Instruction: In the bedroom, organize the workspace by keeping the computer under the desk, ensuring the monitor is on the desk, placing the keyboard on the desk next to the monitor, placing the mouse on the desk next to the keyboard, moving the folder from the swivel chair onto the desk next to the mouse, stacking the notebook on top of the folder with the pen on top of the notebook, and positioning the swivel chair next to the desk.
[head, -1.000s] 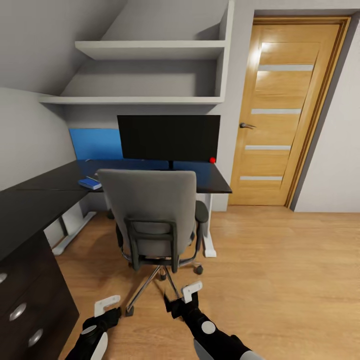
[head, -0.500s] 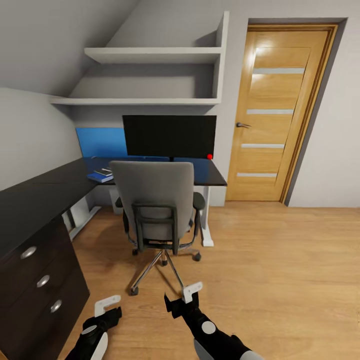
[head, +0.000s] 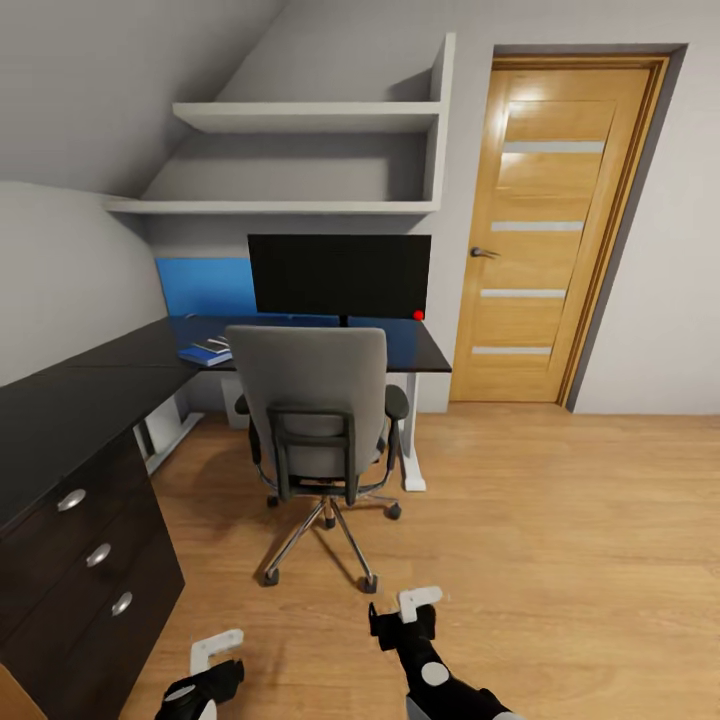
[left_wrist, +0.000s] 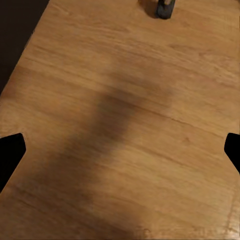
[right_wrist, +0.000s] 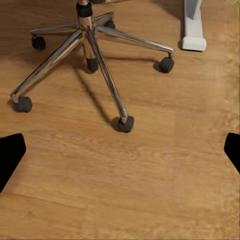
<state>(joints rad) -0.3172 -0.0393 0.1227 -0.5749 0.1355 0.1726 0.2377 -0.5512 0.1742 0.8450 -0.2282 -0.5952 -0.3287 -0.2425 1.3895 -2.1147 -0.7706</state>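
Since the earlier frame the view has backed away, so the swivel chair (head: 318, 420) looks smaller and further off. Both grippers, left (head: 215, 655) and right (head: 408, 612), hang low over the wood floor (head: 560, 540), fingers spread wide, holding nothing. Beyond the chair, the desk (head: 90, 385) carries the blue folder (head: 205, 354) and the monitor (head: 340, 276).
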